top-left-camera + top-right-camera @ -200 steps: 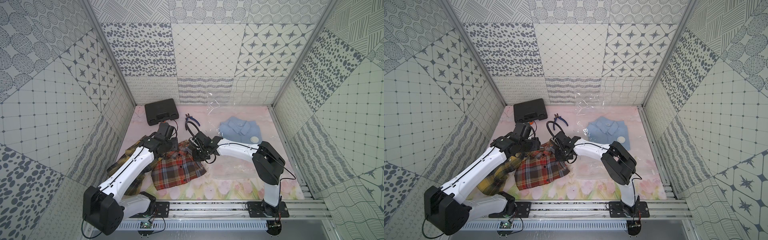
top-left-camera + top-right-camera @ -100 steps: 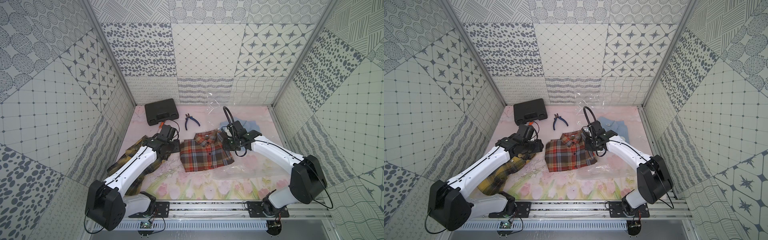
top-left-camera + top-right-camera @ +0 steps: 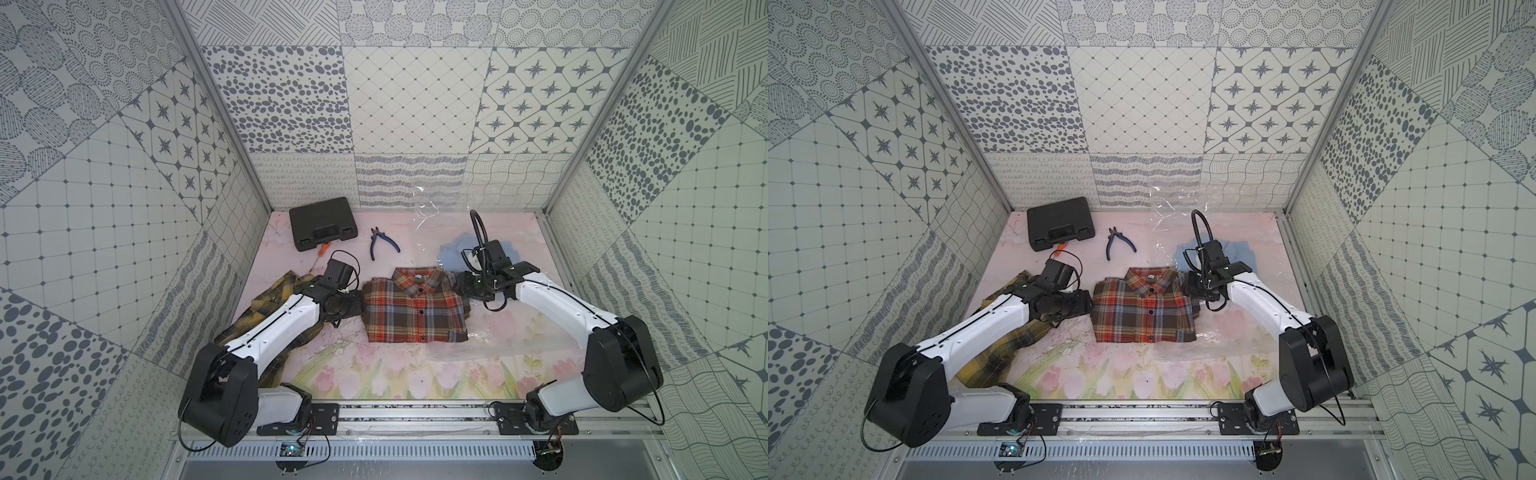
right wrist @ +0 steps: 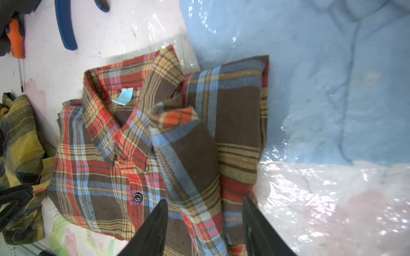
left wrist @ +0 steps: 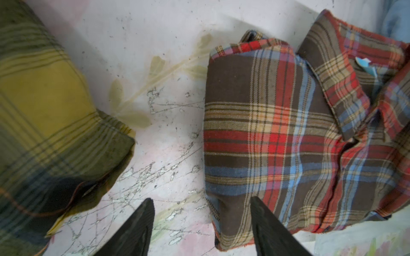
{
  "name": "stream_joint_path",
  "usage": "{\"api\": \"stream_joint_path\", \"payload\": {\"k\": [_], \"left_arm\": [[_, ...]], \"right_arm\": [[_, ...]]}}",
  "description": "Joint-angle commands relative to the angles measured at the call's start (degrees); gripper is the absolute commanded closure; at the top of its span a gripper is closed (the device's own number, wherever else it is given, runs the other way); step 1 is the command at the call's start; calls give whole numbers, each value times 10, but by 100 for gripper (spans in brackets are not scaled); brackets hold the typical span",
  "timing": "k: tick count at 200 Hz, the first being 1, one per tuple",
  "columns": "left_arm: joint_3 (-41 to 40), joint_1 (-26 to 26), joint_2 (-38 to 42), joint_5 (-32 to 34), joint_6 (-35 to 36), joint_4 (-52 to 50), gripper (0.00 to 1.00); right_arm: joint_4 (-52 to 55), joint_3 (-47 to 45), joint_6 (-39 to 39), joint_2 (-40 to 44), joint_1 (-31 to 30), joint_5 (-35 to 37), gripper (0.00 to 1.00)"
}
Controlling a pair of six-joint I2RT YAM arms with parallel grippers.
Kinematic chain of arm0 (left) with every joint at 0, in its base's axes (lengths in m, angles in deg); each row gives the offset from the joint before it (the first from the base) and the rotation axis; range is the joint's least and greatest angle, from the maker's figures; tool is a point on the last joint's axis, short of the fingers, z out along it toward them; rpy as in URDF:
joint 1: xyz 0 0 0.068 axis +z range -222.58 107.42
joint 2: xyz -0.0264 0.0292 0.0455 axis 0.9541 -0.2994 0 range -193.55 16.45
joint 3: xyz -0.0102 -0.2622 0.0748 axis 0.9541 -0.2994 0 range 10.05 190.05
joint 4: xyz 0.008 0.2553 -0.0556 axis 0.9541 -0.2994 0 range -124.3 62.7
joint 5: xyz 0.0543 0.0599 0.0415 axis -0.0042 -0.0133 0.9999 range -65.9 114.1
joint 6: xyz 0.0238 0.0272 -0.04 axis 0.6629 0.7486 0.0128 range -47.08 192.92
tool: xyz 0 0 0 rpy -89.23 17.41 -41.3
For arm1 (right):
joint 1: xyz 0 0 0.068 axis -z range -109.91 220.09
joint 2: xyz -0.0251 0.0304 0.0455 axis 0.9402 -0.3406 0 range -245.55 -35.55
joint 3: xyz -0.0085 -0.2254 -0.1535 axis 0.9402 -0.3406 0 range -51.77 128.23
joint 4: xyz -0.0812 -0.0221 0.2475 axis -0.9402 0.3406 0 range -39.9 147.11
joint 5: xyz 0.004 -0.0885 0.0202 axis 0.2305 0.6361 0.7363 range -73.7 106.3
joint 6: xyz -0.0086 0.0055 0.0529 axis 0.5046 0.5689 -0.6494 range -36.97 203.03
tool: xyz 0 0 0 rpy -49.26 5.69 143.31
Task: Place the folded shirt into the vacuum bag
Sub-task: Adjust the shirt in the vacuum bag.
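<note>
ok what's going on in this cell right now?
Both arms are at the folded red plaid shirt, beside the vacuum bag. The left gripper is open at its left edge, the right gripper open astride a raised fold on the bag side. Most of the shirt is outside; a blue shirt lies in the bag.

Surface [image 3: 374, 376]: pink floral cover, scuffed and scratched. Black plastic case [image 3: 324, 222], closed, sits in the far left corner. An orange-handled screwdriver [image 3: 323, 248] lies at the case's near side. Blue-handled pliers [image 3: 382, 243] lie just right of the case, near the far edge. A crumpled yellow plaid shirt [image 3: 270, 299] lies along the left edge. A light blue garment [image 3: 455, 251] lies right of centre, toward the far edge.
</note>
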Motion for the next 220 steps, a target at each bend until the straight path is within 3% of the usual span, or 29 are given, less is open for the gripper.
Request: {"api": "stream_joint_path", "payload": {"k": [1, 65, 86, 101, 123, 145, 185, 220], "left_arm": [[23, 5, -56, -61, -2, 81, 30], [76, 0, -182, -65, 6, 123, 37], [78, -3, -210, -90, 2, 155, 47], [79, -4, -222, -111, 0, 171, 59], [70, -4, -206, -123, 7, 189, 82], [52, -2, -167, -143, 22, 211, 97], [-9, 7, -98, -195, 2, 288, 100], [-66, 12, -74, -175, -19, 330, 100]], "right_arm": [[23, 7, 14, 18, -4, 42, 44], [9, 54, 12, -54, -57, 78, 46], [13, 80, 25, -94, -63, 104, 50], [14, 92, 38, -119, -63, 98, 59], [-7, 95, 58, -123, -63, 48, 82], [-44, 82, 57, -89, -44, -40, 93], [-139, 44, 23, -17, 33, -223, 100], [-145, 25, 37, -33, 77, -228, 100]]}}
